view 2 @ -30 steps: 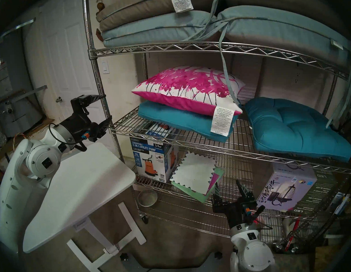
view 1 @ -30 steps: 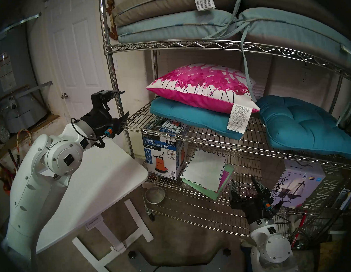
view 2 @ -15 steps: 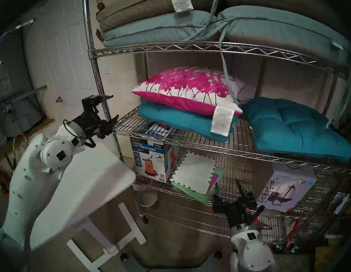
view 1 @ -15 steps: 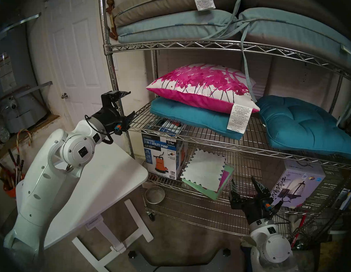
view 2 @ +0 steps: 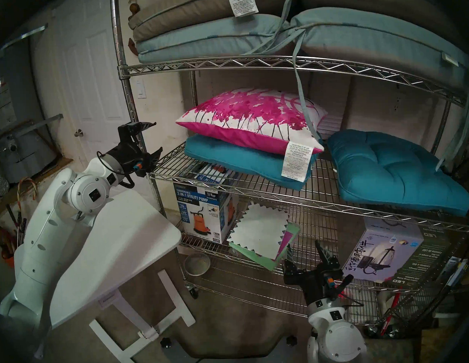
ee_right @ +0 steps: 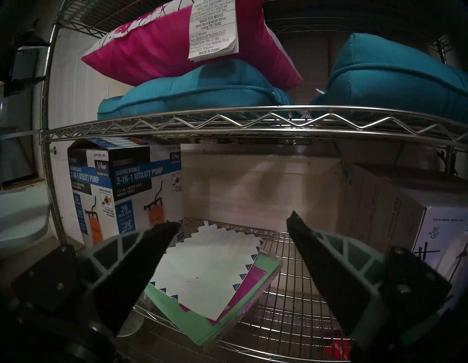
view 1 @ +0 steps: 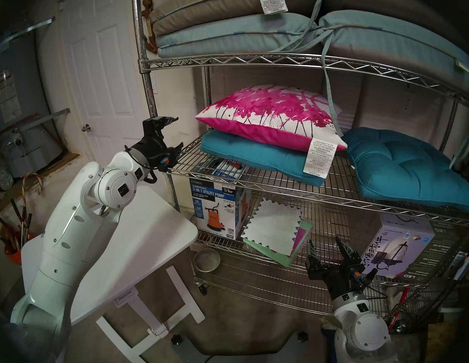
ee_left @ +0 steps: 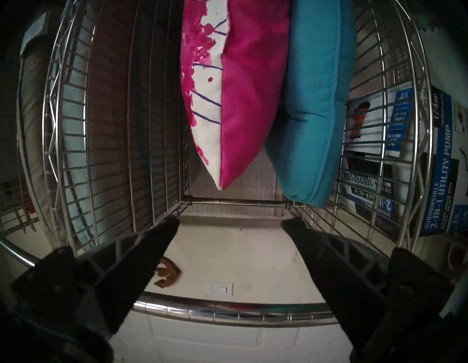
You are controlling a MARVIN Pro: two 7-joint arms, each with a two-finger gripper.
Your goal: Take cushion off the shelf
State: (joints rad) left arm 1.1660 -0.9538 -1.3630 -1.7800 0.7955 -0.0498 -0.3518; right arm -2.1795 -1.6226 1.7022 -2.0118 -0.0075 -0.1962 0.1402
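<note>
The cushion (view 1: 268,115) (view 2: 252,115), white with magenta splatter and a magenta underside, lies on a teal seat cushion (view 1: 254,160) on the middle tier of the chrome wire shelf (view 1: 250,60) (view 2: 250,64). Its long white label hangs over the front right corner. My left gripper (view 1: 178,132) (view 2: 157,136) is open at the tier's left end, level with the cushion's left corner and apart from it. In the left wrist view the cushion (ee_left: 228,101) lies ahead of the open gripper (ee_left: 230,221), with a shelf (ee_left: 235,314) post crossing between the fingers. My right gripper (view 1: 324,240) (ee_right: 233,219) is open and empty, low at the lower tier.
A second teal seat cushion (view 1: 403,168) fills the tier's right side. Pale blue pads (view 1: 223,37) lie on the tier above, and one tie (view 1: 330,94) hangs in front of the cushion. A white table (view 1: 140,246) stands under my left arm. A pump box (view 1: 215,204), envelopes (view 1: 275,229) and a lantern box (view 1: 405,248) sit below.
My left arm has swung right, bringing its open gripper to the shelf's left end. The right arm and the cushion have not moved.
</note>
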